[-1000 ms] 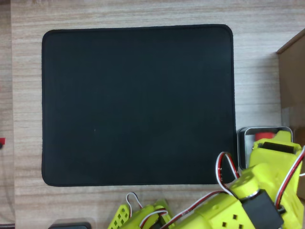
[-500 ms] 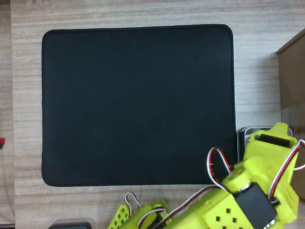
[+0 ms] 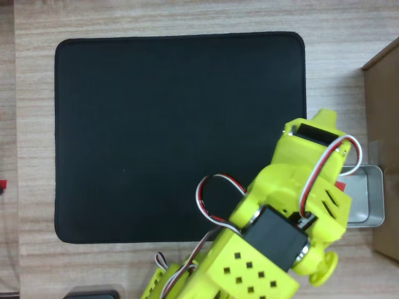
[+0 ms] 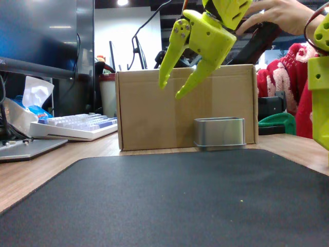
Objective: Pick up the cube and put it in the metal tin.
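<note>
The gripper, jaws spread and empty, is shown moved away from the metal tin, whereas a second ago it was lowered over the tin. A sliver of red at the tin's left edge in the overhead view is taken to be the cube, so the placement is judged complete. The black mat on the surface lies bare.

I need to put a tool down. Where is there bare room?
The black mat is bare across its left and middle, up to the wood table strip beside it. The lower right is crowded: the arm hangs over the tin, with the box alongside.
</note>
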Available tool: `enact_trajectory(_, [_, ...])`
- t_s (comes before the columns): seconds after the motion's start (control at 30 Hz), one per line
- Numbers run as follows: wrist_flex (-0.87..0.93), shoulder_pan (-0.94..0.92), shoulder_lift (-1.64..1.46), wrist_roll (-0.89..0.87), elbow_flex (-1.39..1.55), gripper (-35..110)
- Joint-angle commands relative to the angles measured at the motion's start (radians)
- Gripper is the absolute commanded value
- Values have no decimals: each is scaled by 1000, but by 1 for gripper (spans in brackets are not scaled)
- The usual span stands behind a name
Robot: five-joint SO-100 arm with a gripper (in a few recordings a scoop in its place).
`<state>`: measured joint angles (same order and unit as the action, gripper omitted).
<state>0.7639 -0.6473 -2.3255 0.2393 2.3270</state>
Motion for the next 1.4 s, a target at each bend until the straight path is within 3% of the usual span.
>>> enact_trajectory(0.0, [-9, 44, -49, -34, -15, 11])
enact_trajectory(0.33, [-143, 308, -190, -175, 143, 1])
enact_trajectory(0.63, [-110, 482, -376, -204, 232, 0])
enact_trajectory(1.0, [9, 591, -815, -109, 563, 0])
enact_trajectory(1.37, [75, 632, -996, -55, 721, 0])
